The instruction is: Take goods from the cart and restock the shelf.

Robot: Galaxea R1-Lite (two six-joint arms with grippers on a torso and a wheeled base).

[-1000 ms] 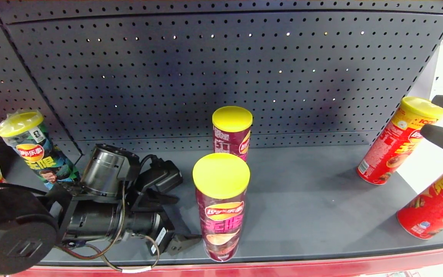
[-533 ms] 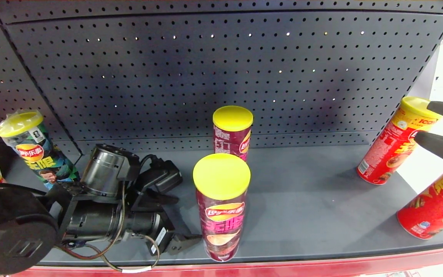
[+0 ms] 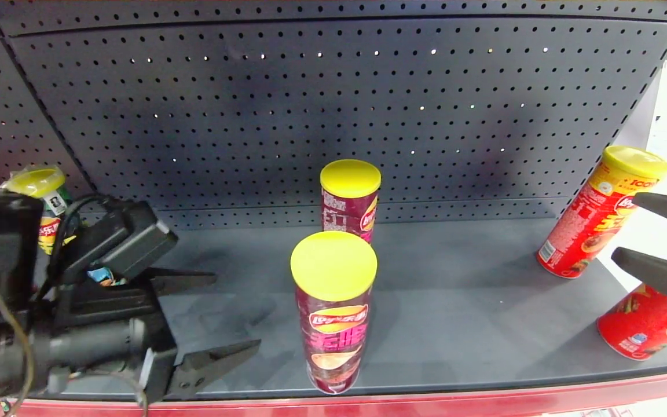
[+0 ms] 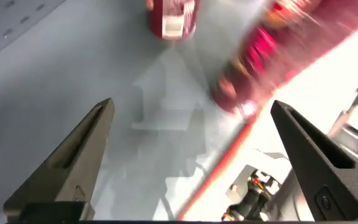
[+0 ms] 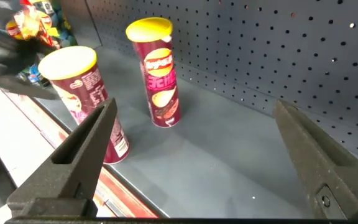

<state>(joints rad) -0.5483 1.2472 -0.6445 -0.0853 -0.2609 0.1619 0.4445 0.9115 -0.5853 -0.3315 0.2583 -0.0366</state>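
both the left gripper (image 3: 238, 310) and right gripper (image 3: 624, 229) gape empty, and a careless left swing could knock the front purple can (image 3: 333, 324) off the shelf (image 3: 455, 313) edge.

Eight o'clock, left arm (image 3: 96, 341): matte black boxy housings, black rectangular block (image 3: 131, 240) on top, thin cables (image 3: 24, 344) looping across. On left gripper (image 3: 238, 311), two dark grey tapering wedge fingers (image 3: 217, 356). Three o'clock, right gripper (image 3: 624, 229): alike.

The head camera looks down at the shelf (image 3: 455, 301) from the front. Wrist cameras sit close over it, facing inward; all share the near purple can (image 3: 333, 313).
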